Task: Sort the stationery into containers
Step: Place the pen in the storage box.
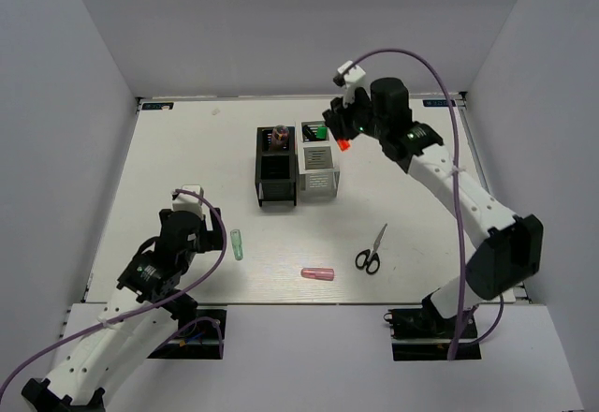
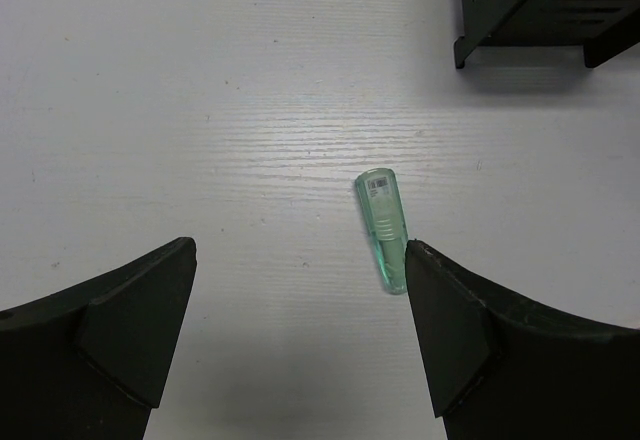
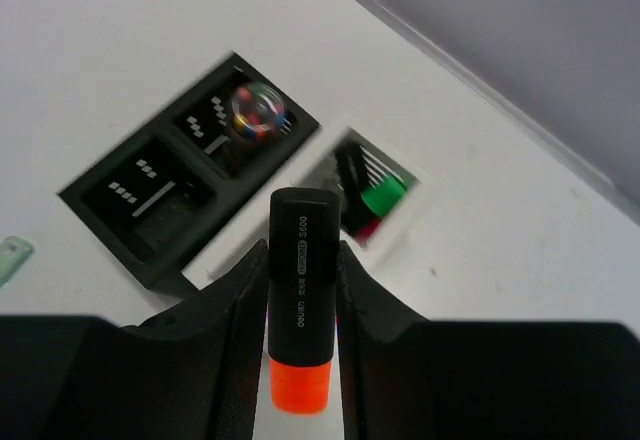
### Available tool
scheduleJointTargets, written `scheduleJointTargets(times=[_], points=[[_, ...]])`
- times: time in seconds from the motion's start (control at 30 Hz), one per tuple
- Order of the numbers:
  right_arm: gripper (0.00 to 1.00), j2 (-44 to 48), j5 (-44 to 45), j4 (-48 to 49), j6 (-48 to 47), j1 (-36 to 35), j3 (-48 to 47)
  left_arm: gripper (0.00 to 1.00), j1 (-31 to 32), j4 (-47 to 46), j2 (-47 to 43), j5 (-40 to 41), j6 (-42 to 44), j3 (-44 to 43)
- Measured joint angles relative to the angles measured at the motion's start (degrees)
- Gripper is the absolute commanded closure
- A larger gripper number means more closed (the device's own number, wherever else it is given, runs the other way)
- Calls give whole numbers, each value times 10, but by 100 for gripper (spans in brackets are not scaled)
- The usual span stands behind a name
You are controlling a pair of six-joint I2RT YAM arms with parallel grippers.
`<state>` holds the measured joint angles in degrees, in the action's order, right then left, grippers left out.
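Risk: my right jaws, clamped on the orange-and-black highlighter beside the white organiser, may release early and miss its compartment, I judge; left jaws stand apart over the pale green tube.

The desk is white with a faint grain. The orange-and-black highlighter has a black body with white lettering and an orange end. The left fingers and right fingers are black. The black mesh organiser shows pale chequered patches inside and holds a blurred multicoloured round thing. The white mesh organiser holds a green-and-black highlighter. The pale green tube is translucent with a small white label. The pink tube is plain. The scissors have black handles. The cables are purple.
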<state>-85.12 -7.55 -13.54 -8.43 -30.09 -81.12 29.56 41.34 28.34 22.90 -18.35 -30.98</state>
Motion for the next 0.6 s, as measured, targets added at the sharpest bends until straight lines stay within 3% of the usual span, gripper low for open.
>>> scheduleJointTargets(times=[0.23, 0.6], points=[[100, -159, -170, 110, -42, 1, -85, 5, -2, -6, 16, -5, 1, 5], [100, -277, -242, 321, 25, 30, -86, 5, -3, -11, 30, -5, 2, 9]])
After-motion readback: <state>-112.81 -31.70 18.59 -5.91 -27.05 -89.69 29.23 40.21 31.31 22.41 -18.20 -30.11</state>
